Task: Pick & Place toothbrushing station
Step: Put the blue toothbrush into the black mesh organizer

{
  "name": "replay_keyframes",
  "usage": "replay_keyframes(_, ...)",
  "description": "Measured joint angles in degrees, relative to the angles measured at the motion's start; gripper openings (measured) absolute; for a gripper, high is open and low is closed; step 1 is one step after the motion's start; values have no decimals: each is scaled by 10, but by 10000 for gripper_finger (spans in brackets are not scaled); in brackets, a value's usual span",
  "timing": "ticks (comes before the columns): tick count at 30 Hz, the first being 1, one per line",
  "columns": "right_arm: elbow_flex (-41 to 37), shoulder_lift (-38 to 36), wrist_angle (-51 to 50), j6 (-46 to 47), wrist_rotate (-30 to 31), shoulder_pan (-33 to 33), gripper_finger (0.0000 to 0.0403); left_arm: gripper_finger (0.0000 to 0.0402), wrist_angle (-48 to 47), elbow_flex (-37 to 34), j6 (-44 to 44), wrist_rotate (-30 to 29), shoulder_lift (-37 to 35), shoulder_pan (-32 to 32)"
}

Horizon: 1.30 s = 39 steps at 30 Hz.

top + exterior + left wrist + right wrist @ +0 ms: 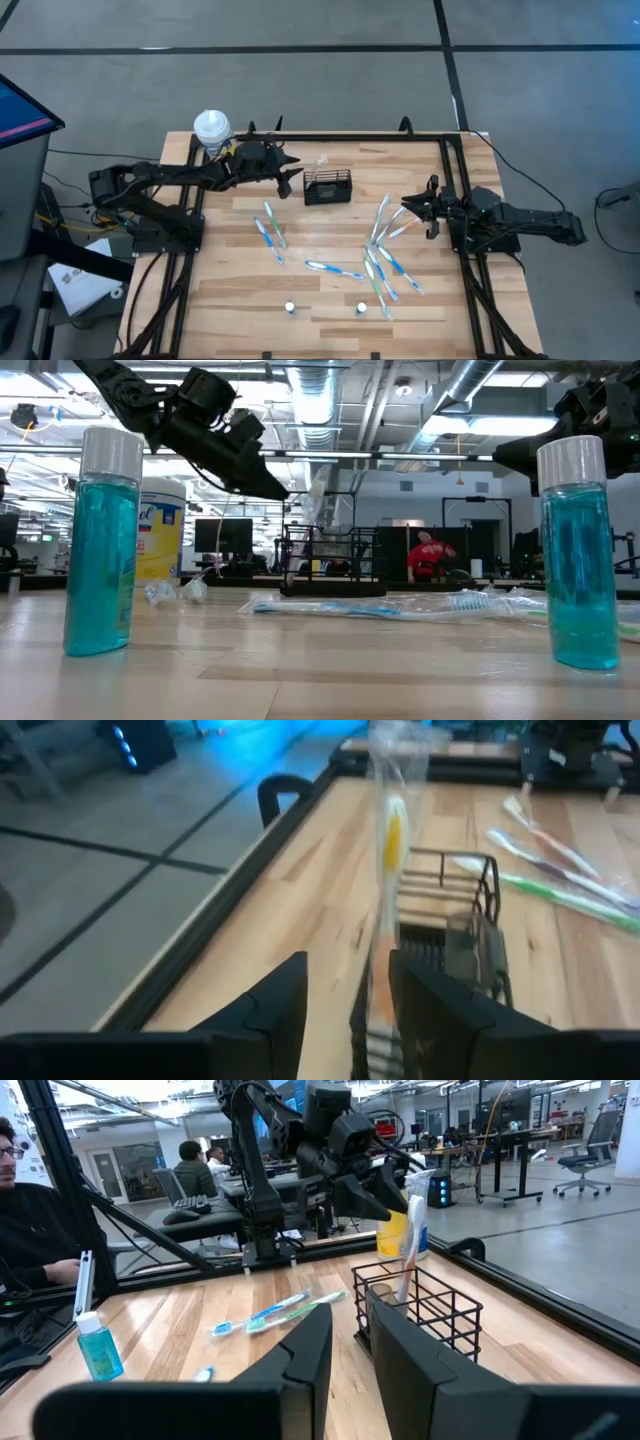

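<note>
- A wooden table stands on a grey floor; the low view looks past it into a big lab with ceiling pipes and desks.
- At the far left corner stands a white-capped yellow bottle.
- The left gripper hangs over the far middle of the table, just left of the toothbrushing station. Its fingers are parted and empty, and a wrapped toothbrush stands upright just beyond them, with its lower end at or inside the holder.
- The toothbrushing station, a black wire-mesh box, sits upright on the table at the far middle.
- Loose toothbrushes lie scattered from the middle of the table to its right side.
- Two small blue-filled bottles stand near the front edge.
- The right gripper waits at the right side, apart from the holder, its fingers narrowly parted and empty.
- A person in black sits beyond the table.
</note>
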Motion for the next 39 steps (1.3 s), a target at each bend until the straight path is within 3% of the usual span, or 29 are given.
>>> replay_keyframes(11, 0, 0, 1, 0, 0, 0, 65, 108, -51, -64, -15, 80, -80, -51)
replay_keyframes(19, 0, 0, 1, 0, 0, 0, 65, 101, -63, -77, -34, 134, -93, -123)
replay_keyframes(28, 0, 0, 1, 0, 0, 0, 65, 101, -182, -77, -32, 98, -92, -199)
replay_keyframes(39, 0, 0, 3, 0, 0, 1, 65, 101, -259, -66, -61, 31, -78, -280)
